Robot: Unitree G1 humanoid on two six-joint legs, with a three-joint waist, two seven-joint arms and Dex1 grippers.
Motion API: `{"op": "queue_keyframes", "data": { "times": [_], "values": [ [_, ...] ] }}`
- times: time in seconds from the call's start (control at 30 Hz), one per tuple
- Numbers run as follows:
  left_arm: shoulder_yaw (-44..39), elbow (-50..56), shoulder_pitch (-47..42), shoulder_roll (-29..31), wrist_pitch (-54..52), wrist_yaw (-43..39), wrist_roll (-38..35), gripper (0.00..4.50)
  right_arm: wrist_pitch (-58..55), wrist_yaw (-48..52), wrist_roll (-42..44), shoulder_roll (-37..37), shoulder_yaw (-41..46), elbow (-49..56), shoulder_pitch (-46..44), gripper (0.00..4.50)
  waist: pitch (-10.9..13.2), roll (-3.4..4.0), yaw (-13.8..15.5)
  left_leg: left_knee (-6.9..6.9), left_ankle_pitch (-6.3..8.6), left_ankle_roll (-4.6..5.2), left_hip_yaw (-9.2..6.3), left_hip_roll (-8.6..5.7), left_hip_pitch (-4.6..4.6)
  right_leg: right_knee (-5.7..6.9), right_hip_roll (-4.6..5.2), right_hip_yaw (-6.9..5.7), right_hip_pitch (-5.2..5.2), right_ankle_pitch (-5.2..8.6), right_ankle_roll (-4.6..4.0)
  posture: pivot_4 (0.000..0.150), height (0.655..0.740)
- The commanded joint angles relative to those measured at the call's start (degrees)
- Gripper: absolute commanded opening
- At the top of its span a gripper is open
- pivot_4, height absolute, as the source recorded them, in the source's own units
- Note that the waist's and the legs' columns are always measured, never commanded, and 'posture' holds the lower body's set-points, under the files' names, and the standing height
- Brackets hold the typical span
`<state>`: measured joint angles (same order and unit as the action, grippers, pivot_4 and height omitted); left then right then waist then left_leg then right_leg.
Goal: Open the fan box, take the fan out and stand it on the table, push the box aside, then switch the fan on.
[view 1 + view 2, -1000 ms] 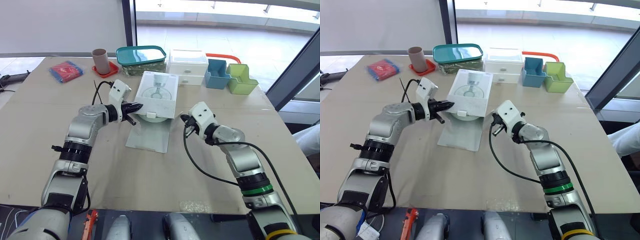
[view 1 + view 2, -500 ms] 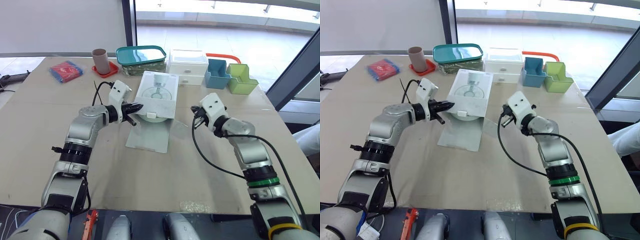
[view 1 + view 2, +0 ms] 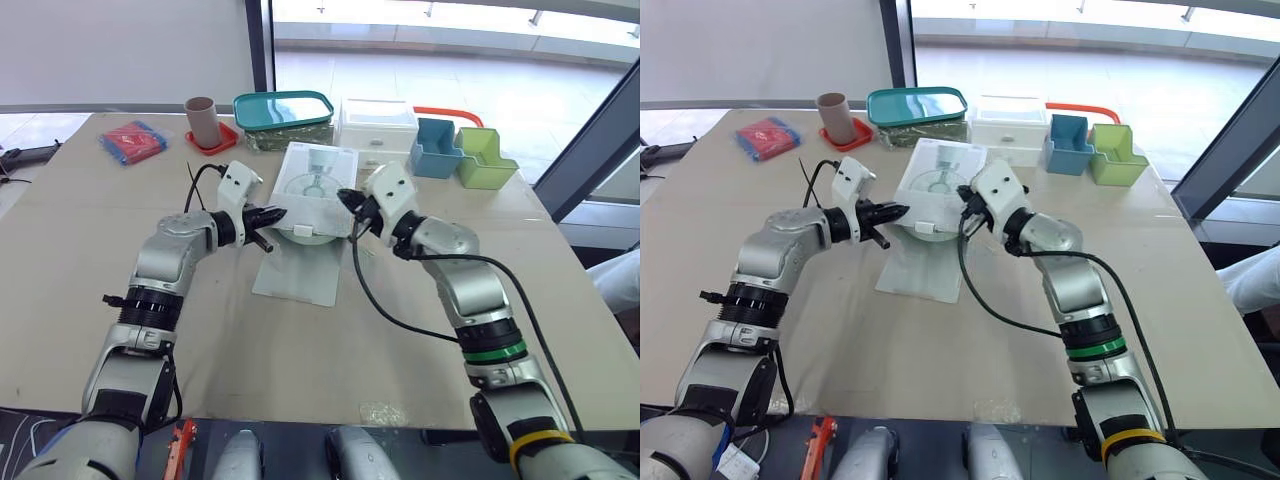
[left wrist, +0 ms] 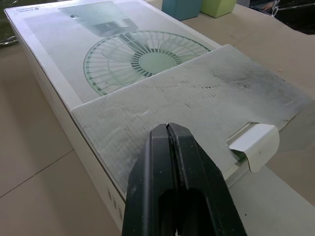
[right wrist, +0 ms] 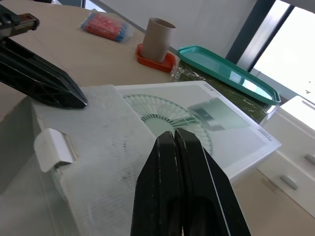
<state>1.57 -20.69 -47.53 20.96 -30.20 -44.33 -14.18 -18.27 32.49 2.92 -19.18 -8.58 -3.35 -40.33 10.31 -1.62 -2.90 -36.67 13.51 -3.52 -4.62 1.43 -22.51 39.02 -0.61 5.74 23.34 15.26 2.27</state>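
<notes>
Desk (image 3: 80, 250) seen from above, described from my left to my right. At the far left edge lies a red packet (image 3: 132, 140), then a brown cup (image 3: 201, 118) and a teal tray (image 3: 283, 110).

My left end effector (image 3: 276, 213) has stayed where it was a second ago. Its fingers are pressed together on nothing, and the tip touches the left corner of the fan box (image 3: 318, 190).

The box lies flat in the middle of the desk. Its outer flap (image 3: 297, 270) is folded down onto the desk towards me. A grey inner flap (image 4: 197, 113) with a small white tab (image 4: 256, 142) is folded back on top of the box, leaving the end open, and I judge the fan is still inside.

My right end effector (image 3: 346, 201) has just swung in from the bare desk on the right. It now hovers at the box's right side over the inner flap, fingers closed together and empty. Both arms now flank the open end, which I think suits taking the fan out next.

Behind, to the right, stand white drawers (image 3: 378, 128) and two bins, blue (image 3: 435, 148) and green (image 3: 483, 158).
</notes>
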Motion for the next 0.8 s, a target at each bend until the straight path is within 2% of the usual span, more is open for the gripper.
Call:
{"op": "queue_keyframes", "data": {
  "times": [0.03,0.37,0.57,0.8],
  "values": [
    [-0.5,2.4,0.8,0.2,-0.3,-0.7,-1.0,0.0,-0.8,0.6,-0.5,1.1,-2.0,1.1,1.1,0.02,0.0,0.0,0.0,0.0,0.0,0.0,-0.01,0.0,0.0,0.0,0.0,-0.01,0.0,0.0,0.0,0.15,0.74],
    [-4.3,7.2,2.0,1.0,-1.4,-4.1,-7.8,0.0,-1.7,1.4,-2.2,0.5,-3.6,-3.8,0.8,0.02,0.0,0.01,0.1,-0.01,-0.01,-0.01,-0.03,0.0,-0.01,0.0,0.0,-0.03,0.01,-0.01,-0.03,0.15,0.74],
    [-3.9,12.9,3.8,1.7,-2.7,-8.0,-11.5,0.0,-1.0,1.2,-2.3,0.7,-3.6,-4.6,0.1,0.02,0.0,0.01,0.0,-0.02,-0.01,-0.01,-0.03,0.01,-0.01,0.0,0.01,-0.04,0.0,-0.02,-0.03,0.15,0.74],
    [4.8,10.4,5.3,5.1,0.4,-7.6,-1.8,0.0,-0.3,0.5,-2.6,1.2,-3.5,-5.0,-0.2,0.02,0.0,0.01,0.0,-0.02,-0.01,-0.01,-0.02,0.01,0.02,0.01,0.0,-0.02,0.0,-0.02,-0.04,0.15,0.74]
  ]
}}
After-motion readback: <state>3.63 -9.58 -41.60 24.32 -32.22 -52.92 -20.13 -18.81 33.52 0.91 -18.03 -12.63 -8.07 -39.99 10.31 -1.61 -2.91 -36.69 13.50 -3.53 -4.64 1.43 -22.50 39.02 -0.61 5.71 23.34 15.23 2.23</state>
